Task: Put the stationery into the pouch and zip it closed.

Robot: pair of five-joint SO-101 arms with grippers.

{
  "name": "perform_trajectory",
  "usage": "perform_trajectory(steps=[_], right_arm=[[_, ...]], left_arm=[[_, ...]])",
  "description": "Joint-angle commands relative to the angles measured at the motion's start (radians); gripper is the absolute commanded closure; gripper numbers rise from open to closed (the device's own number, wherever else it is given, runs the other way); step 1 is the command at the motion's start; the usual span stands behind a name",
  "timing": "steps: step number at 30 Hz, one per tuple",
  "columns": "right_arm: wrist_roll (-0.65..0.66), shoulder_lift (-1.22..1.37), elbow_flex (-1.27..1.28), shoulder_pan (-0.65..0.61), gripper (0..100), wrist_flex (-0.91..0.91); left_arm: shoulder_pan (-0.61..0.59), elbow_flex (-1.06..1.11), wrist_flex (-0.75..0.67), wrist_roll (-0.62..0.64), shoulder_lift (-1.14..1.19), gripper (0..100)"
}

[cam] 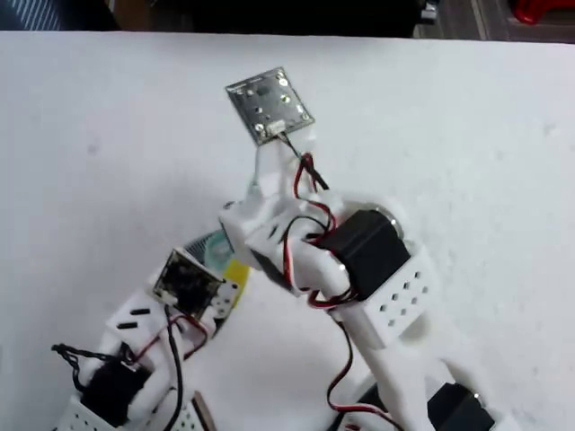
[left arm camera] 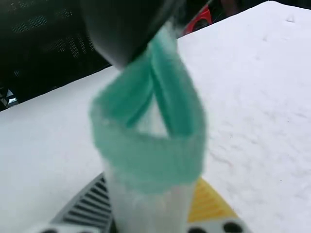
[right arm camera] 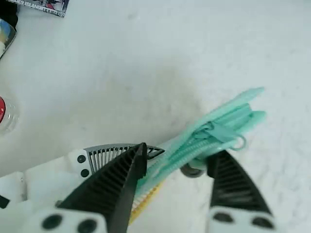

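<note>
1. The teal pouch (right arm camera: 233,109) lies between the two wrists above the white table (cam: 467,117). One end is clenched in the left gripper (left arm camera: 146,216).
2. The right gripper (right arm camera: 180,158) is released. Its black jaws stand apart on either side of the zipper (right arm camera: 194,145), with the zipper pull (right arm camera: 219,132) just past the tips.
3. Handling: the fabric looks soft and light, and it will probably fold or twist.
4. Recommended hold: the small pull tab, with the opposite end kept taut.
5. It cannot be told whether the stationery is inside.
</note>
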Motion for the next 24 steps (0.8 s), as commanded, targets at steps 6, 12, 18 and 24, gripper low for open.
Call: perform_trajectory(steps=[6, 12, 18, 24], right_arm=[[0.081, 0.160, -0.170, -0.016, 97.2, 0.054], [0.084, 0.268, -0.292, 0.180, 97.2, 0.084], [0.373, 0.355, -0.422, 0.308, 98.3, 0.087], [0.654, 0.311, -0.525, 0.263, 98.1, 0.088]], left_arm=[[0.016, -0.135, 0.210, 0.003, 0.005, 76], [0.016, -0.261, 0.327, 0.000, 0.005, 76], [-0.039, -0.285, 0.319, 0.002, 0.005, 76], [-0.196, -0.318, 0.284, 0.031, 0.005, 76]])
